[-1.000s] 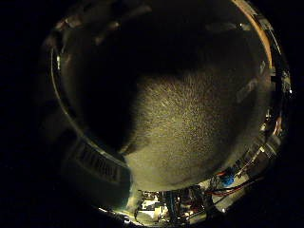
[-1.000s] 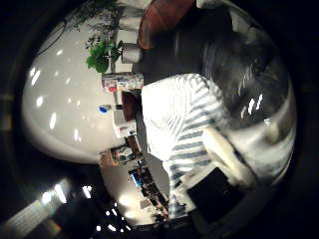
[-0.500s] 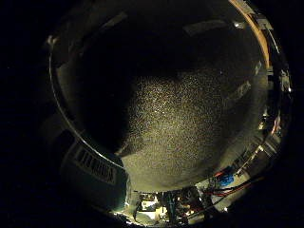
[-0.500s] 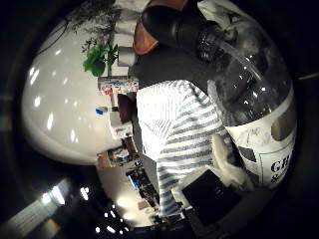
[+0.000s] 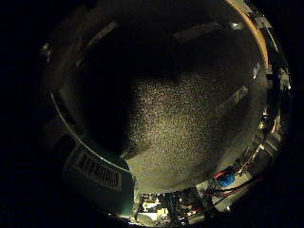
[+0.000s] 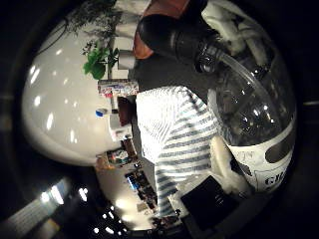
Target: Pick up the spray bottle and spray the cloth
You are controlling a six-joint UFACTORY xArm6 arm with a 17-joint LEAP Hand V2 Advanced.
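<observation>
A clear spray bottle (image 6: 249,99) with a black spray head (image 6: 174,37) and a white label stands right against my palm and fills much of the thumb side view. White parts of my right hand (image 6: 225,167) curl round the bottle's lower body, and more white finger parts (image 6: 234,25) show beside the spray head. In the little finger side view the bottle's dark wall (image 5: 190,123) and a strip of label (image 5: 97,171) show. Beyond the bottle a white and blue-grey striped cloth (image 6: 169,134) lies on a dark surface (image 6: 164,72).
A green plant (image 6: 97,62), shelves with small boxes (image 6: 117,88) and a white ceiling with lights (image 6: 55,114) lie far behind the cloth. A red-brown thing (image 6: 157,12) sits past the spray head. Workshop clutter with a blue part (image 5: 228,179) shows under the bottle.
The bottle has come closer and sharper in the thumb side view; its black spray head and label now show clearly. The background has hardly shifted, so the hand has barely moved.
</observation>
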